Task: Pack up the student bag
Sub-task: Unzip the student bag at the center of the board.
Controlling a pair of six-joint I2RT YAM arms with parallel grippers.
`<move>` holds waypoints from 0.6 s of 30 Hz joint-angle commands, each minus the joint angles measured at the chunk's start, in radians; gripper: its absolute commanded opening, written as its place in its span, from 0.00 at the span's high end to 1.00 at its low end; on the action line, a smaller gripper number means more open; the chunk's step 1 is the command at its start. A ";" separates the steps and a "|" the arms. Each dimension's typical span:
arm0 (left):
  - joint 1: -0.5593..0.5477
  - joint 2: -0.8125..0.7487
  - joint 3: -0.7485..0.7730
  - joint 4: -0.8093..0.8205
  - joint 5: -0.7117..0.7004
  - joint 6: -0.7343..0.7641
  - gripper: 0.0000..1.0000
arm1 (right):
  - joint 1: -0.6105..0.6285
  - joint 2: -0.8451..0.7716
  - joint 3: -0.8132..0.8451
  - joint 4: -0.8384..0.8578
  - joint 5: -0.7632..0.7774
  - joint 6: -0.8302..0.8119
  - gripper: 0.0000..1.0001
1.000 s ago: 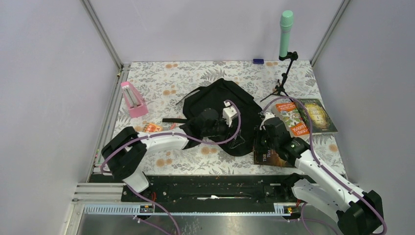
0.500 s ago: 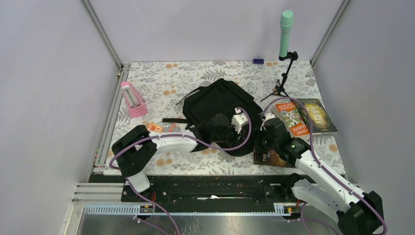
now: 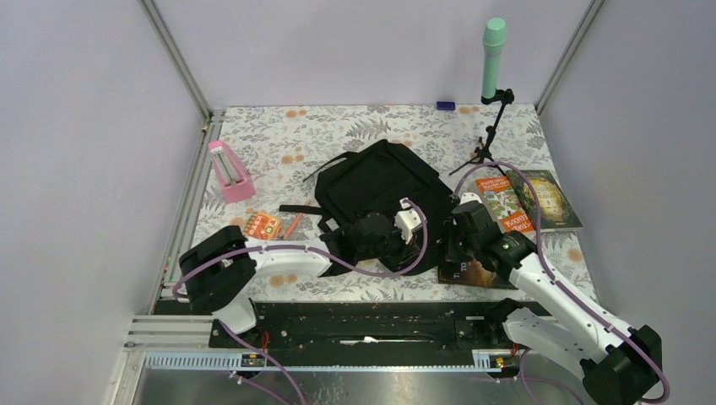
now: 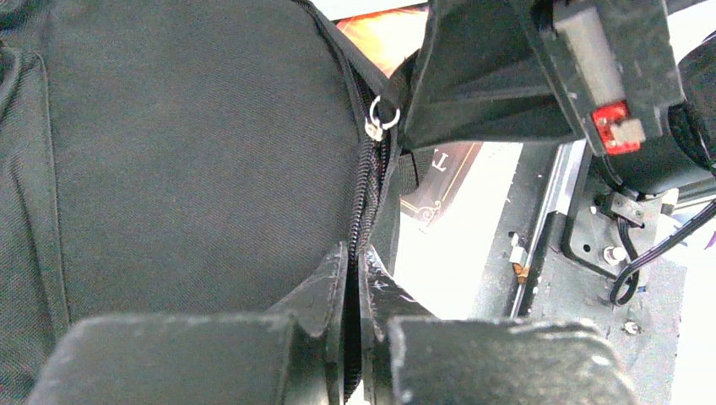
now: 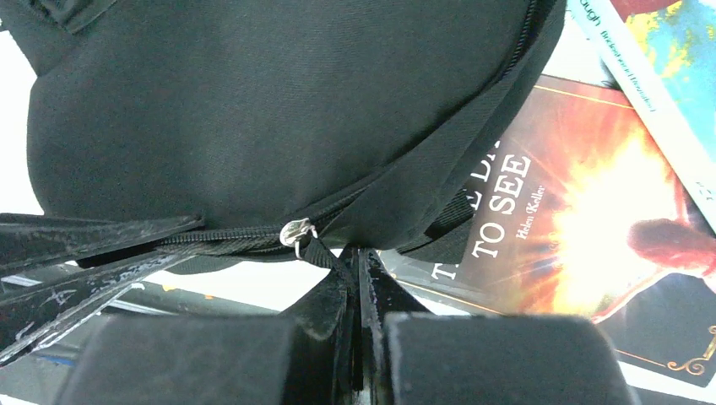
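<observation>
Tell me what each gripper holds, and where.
The left gripper pinches the student bag along its zipper track; the right gripper pinches the zipper's black pull tab.

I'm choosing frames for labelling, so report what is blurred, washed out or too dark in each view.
Top view: even light, sharp, but the backpack is a dark mass with little detail. Left wrist view: the left tool is soft up close, the zipper pull sharp, the right side washed white. Right wrist view: the book is crisp, the right tool blurred.
</observation>
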 commanded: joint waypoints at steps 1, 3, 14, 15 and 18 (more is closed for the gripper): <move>-0.020 -0.050 -0.076 -0.009 -0.084 -0.032 1.00 | -0.003 0.011 0.075 -0.034 0.148 -0.046 1.00; -0.032 -0.058 -0.096 -0.001 -0.099 -0.041 1.00 | -0.003 0.026 0.087 -0.037 0.155 -0.054 1.00; -0.049 -0.154 -0.232 0.010 -0.173 -0.101 1.00 | -0.004 0.065 0.121 -0.049 0.279 -0.105 1.00; -0.050 -0.165 -0.243 0.008 -0.177 -0.106 1.00 | -0.003 0.072 0.124 -0.049 0.286 -0.107 1.00; -0.052 -0.194 -0.281 -0.008 -0.194 -0.117 1.00 | -0.005 0.098 0.135 -0.046 0.290 -0.107 1.00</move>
